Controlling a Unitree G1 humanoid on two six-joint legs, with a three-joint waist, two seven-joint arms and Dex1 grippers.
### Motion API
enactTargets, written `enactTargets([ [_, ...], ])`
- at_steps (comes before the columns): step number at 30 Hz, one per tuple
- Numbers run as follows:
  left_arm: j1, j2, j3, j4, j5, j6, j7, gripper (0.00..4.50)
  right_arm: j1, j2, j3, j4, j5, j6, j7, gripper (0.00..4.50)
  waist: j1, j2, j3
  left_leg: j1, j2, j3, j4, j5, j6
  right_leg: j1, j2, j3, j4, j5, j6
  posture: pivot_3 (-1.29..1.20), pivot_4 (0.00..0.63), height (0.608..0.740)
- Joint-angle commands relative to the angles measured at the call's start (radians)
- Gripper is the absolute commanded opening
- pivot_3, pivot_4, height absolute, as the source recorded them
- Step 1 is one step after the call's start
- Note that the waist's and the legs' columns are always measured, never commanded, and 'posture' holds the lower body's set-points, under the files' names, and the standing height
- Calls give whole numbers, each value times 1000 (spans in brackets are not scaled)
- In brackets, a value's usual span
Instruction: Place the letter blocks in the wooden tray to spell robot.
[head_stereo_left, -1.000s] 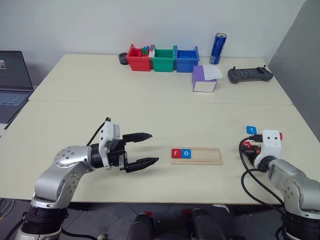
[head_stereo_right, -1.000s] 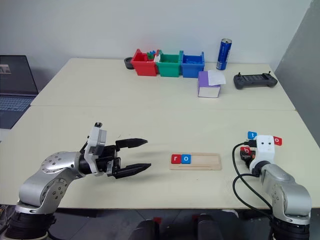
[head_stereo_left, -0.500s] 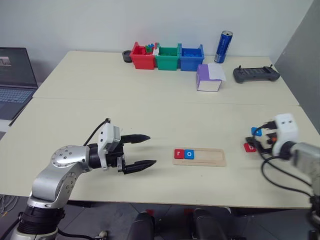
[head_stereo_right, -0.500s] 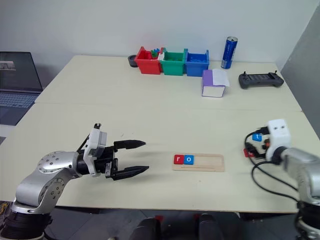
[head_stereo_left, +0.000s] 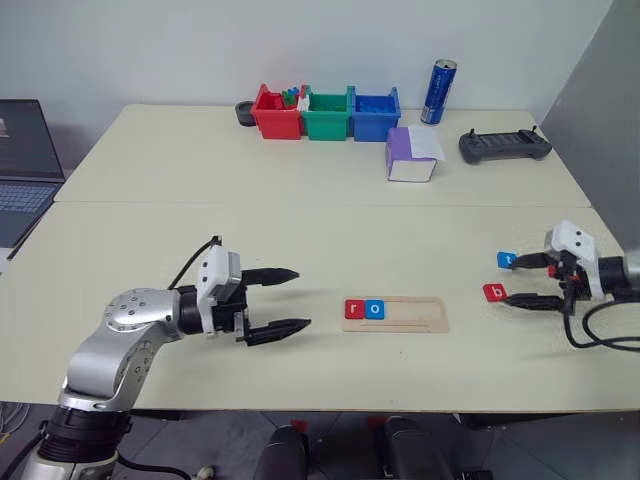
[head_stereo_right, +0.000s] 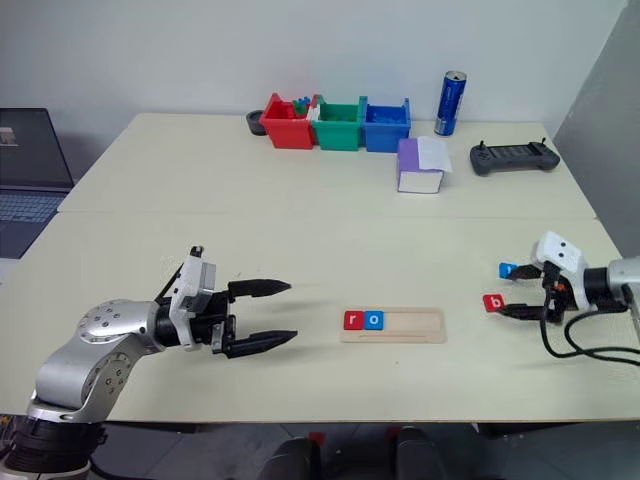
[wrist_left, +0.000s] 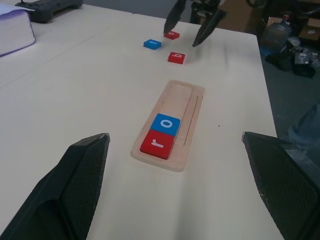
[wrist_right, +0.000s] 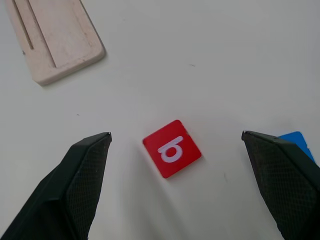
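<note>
A: Step in hand? Tray (head_stereo_left: 395, 313) held r, o at left.
B: Fetching b (wrist_right: 172, 148), right of tray; right gripper (wrist_right: 176, 137) apart above it. Left gripper (head_stereo_left: 288, 299) apart, empty. Next: descend, pinch.

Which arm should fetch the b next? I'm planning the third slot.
Right. The right gripper is open beside the red b block, while the left gripper sits across the wooden tray from it.
</note>
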Motion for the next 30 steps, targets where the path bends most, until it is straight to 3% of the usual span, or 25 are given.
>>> enactTargets([
  [1,-4,0,3,-50,-2,1,23,4500,-92,23,33,150,-50,-139,108,4446,1,0,0,-1,0,0,0,0,0,0,0,0,0,1,-2,0,150,740],
  [8,45,13,34,-107,-17,20,57,4500,-181,39,94,342,-116,-296,182,4446,9,1,1,-1,-1,1,0,0,-1,0,-1,0,-2,2,-4,0,150,740],
  [23,66,33,66,-166,-47,61,98,4500,-181,66,140,454,-144,-424,175,4446,9,2,1,0,0,1,1,0,-1,0,-1,0,1,2,-4,0,150,740],
  [26,49,37,63,-180,-56,84,114,4500,-177,70,138,474,-158,-425,182,3888,9,1,1,1,0,1,1,0,-1,1,-1,0,1,2,-4,0,150,740],
  [30,30,39,60,-185,-60,105,126,4500,-176,81,127,490,-160,-417,182,2560,9,1,1,1,0,0,1,0,-1,2,-1,0,1,2,-4,0,150,740],
])
